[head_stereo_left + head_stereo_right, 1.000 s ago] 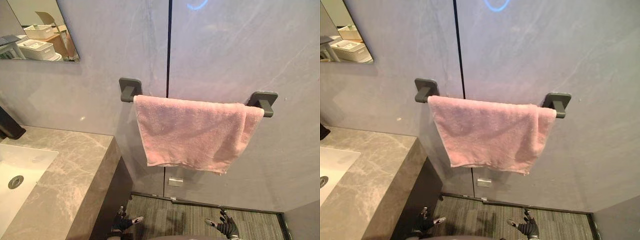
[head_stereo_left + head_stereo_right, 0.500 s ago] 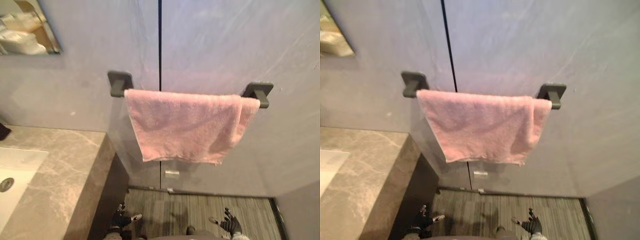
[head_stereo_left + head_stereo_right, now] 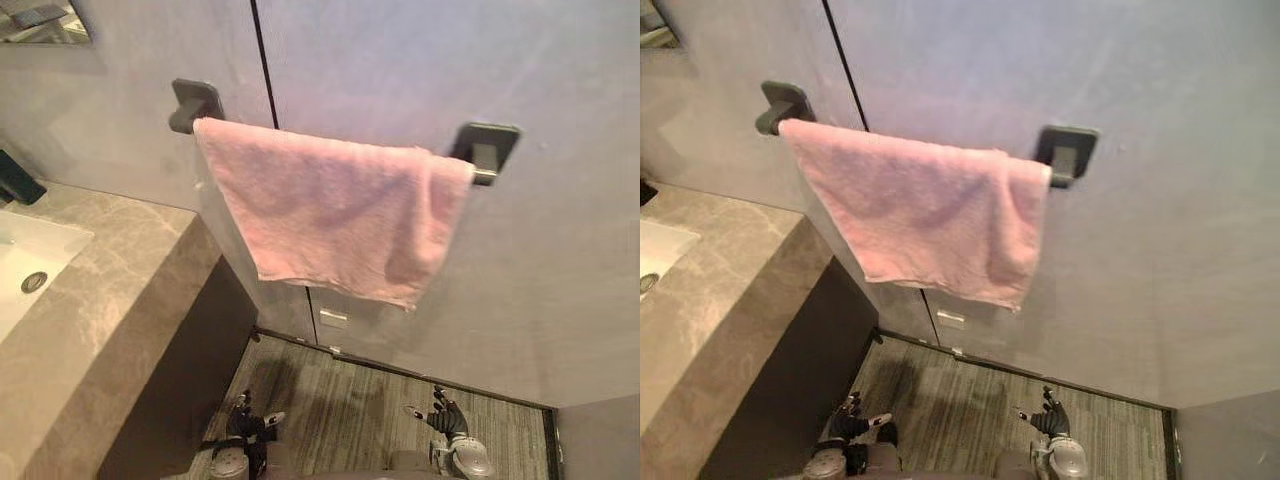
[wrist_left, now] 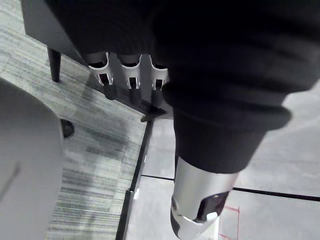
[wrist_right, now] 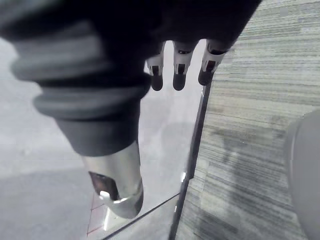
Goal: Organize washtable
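A pink towel (image 3: 330, 215) hangs over a dark wall bar (image 3: 487, 150), just right of the stone washtable (image 3: 110, 290) with its white sink (image 3: 25, 255). A small wall plate (image 3: 333, 319) sits below the towel. The left hand (image 3: 243, 420) and right hand (image 3: 443, 415) hang low near the striped floor (image 3: 350, 395), fingers relaxed and empty.

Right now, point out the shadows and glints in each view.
Left eye view: the towel throws a soft shadow on the wall beneath it, and the counter's side lies in deep shade. Left wrist view: a small glint on the left robot hand's thumb. Right wrist view: a like glint on the right robot hand, and a faint dark patch on the floor.
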